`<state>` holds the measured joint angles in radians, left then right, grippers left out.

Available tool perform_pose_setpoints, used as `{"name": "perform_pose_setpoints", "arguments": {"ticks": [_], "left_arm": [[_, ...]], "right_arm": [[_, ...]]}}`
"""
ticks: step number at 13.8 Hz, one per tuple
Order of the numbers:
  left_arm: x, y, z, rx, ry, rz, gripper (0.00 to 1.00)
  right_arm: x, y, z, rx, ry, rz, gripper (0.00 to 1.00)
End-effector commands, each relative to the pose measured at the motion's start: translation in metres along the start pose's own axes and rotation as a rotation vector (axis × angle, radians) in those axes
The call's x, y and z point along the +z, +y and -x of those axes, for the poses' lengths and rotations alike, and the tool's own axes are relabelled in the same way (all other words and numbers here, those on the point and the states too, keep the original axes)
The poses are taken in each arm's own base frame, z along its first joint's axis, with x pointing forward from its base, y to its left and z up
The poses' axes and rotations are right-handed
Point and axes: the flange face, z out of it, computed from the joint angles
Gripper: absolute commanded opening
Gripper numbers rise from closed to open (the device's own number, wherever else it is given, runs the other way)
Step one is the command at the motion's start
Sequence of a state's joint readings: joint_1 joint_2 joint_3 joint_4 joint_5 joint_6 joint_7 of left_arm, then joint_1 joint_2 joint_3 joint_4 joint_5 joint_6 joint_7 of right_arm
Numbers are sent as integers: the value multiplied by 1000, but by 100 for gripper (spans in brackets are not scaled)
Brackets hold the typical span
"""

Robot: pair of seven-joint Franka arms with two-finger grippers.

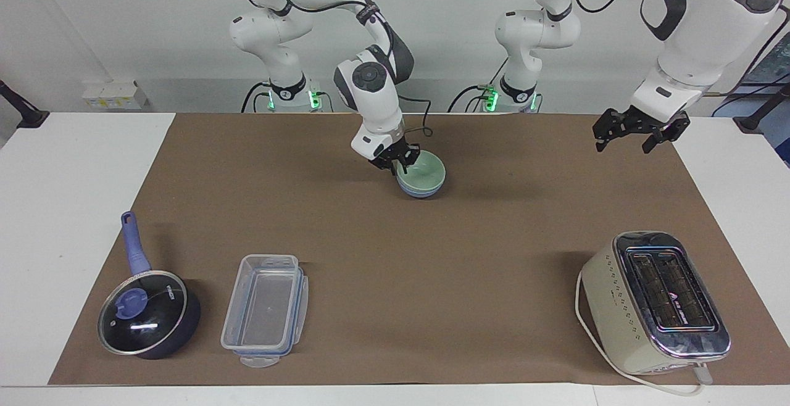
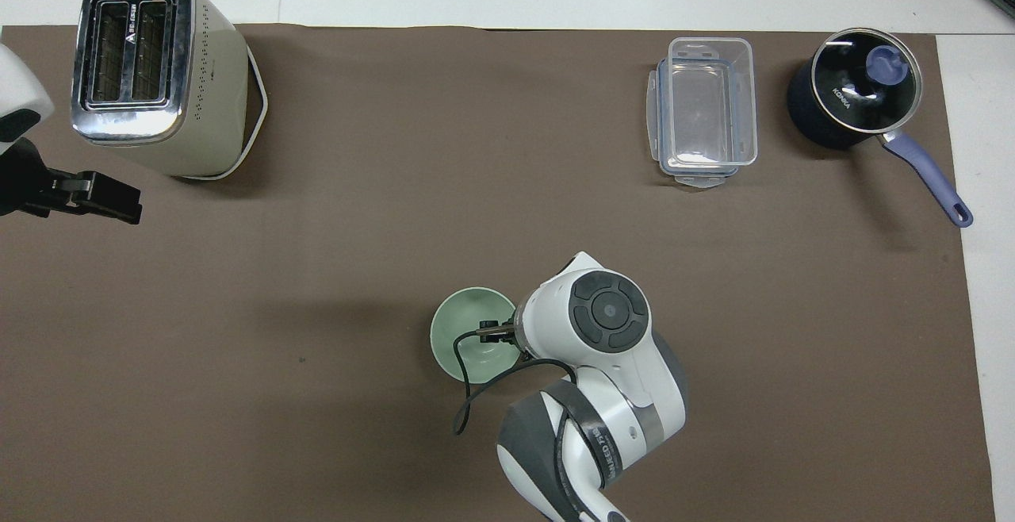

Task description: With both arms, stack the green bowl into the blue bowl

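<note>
On the brown mat, near the robots, the small pale mint-green bowl (image 1: 423,174) is sitting nested inside the light periwinkle-blue bowl (image 1: 420,192). The right gripper (image 1: 400,161) is standing at the green rim with fingers parted, gripping nothing. The left gripper (image 1: 640,129) is waiting wide open over the mat's edge.

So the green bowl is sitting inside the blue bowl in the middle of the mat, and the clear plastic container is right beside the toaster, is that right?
Not quite. The green bowl does sit in the blue bowl mid-mat, but the clear plastic container lies beside the lidded pan, toward the right arm's end of the table. The toaster stands alone toward the left arm's end. The facing view shows it.
</note>
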<state>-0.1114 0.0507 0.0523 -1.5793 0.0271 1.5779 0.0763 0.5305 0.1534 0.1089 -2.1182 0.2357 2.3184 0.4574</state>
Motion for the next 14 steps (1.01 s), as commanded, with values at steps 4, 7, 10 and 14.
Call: {"name": "perform_pose_setpoints", "arguments": {"ticks": [4,7,10,14], "left_arm": [[-1,-3,2,4,-8,-4,100],[-1,-3,2,4,-8,-4,100],[-2,5,1,15,-8,-5,100],[-11,12,11,24,-1,23,100]], "right_arm": [[-61,34,-17,54,66,-4,91],[-104,75,-35,97,152,14,100],[-144,119,-54,139,180,42,100],[-217,196,-85,178,214,98,100]]}}
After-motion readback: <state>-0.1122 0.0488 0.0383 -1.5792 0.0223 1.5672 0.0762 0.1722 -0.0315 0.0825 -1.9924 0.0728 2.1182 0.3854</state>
